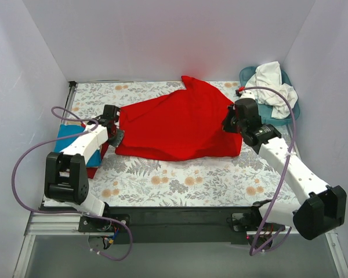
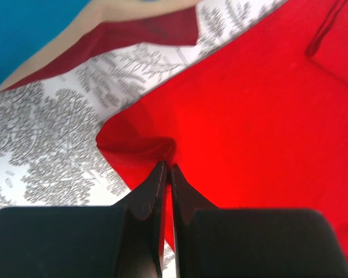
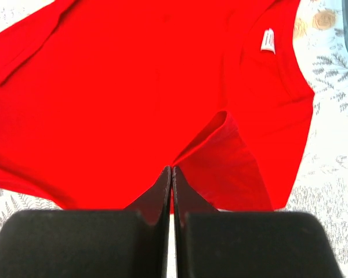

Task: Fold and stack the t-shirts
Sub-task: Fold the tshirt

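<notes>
A bright red t-shirt (image 1: 180,124) lies spread and rumpled across the middle of the floral table cloth (image 1: 180,182). My left gripper (image 1: 118,128) is at the shirt's left edge, and the left wrist view shows it (image 2: 167,168) shut on a pinched bulge of red cloth (image 2: 249,116). My right gripper (image 1: 227,123) is at the shirt's right edge. There it (image 3: 171,169) is shut on a raised fold of the red t-shirt (image 3: 133,87), near the collar with its white label (image 3: 268,40). White t-shirts (image 1: 271,84) are heaped in the basket. A turquoise blue t-shirt (image 1: 66,138) lies folded under the left arm.
The teal basket (image 1: 291,111) stands at the back right corner, close behind the right wrist. White walls close in the back and both sides. A dark red cloth edge (image 2: 133,32) shows beside the blue t-shirt (image 2: 29,29) at the left table edge.
</notes>
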You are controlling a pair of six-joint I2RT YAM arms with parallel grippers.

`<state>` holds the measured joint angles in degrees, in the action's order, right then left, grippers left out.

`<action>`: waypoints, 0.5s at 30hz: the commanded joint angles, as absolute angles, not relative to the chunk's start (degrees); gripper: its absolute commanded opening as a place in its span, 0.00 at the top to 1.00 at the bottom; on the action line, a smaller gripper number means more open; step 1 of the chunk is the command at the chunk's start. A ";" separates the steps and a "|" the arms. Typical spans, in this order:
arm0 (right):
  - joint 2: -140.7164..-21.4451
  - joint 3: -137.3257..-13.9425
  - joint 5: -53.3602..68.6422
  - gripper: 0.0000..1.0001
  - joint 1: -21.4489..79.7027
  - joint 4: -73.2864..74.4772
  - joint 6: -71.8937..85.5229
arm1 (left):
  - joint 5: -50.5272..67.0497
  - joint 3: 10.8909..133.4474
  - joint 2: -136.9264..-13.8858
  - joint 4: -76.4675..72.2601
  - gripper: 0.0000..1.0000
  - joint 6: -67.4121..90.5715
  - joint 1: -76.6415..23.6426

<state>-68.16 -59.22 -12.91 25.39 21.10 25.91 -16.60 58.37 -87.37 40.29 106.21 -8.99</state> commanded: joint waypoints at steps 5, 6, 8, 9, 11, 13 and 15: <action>-75.49 -67.84 -6.95 0.99 21.80 16.26 22.85 | -16.97 66.17 -92.10 41.84 1.00 104.85 -6.33; -76.11 -68.46 -6.77 0.99 21.54 16.26 22.68 | -16.44 66.62 -92.54 41.66 1.00 104.77 -5.81; -78.13 -70.39 -6.24 0.99 20.66 16.08 22.06 | -16.26 68.02 -93.86 41.40 1.00 104.50 -5.45; -78.83 -71.10 -5.98 0.99 20.39 16.08 21.97 | -16.09 68.55 -94.30 41.40 1.00 104.41 -5.28; -80.85 -72.42 -5.19 0.99 19.78 16.00 21.36 | -16.00 69.52 -95.71 41.57 1.00 104.41 -5.01; -83.04 -74.44 -4.92 0.99 19.43 16.00 21.01 | -15.38 70.57 -96.50 41.05 1.00 104.33 -4.75; -84.46 -76.37 -4.40 0.99 19.16 16.08 20.57 | -15.12 71.62 -97.73 40.61 1.00 104.24 -4.75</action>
<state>-82.94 -71.83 -6.07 19.75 18.61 22.26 -15.33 68.79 -97.21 40.73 104.79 -5.08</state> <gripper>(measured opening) 0.020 0.020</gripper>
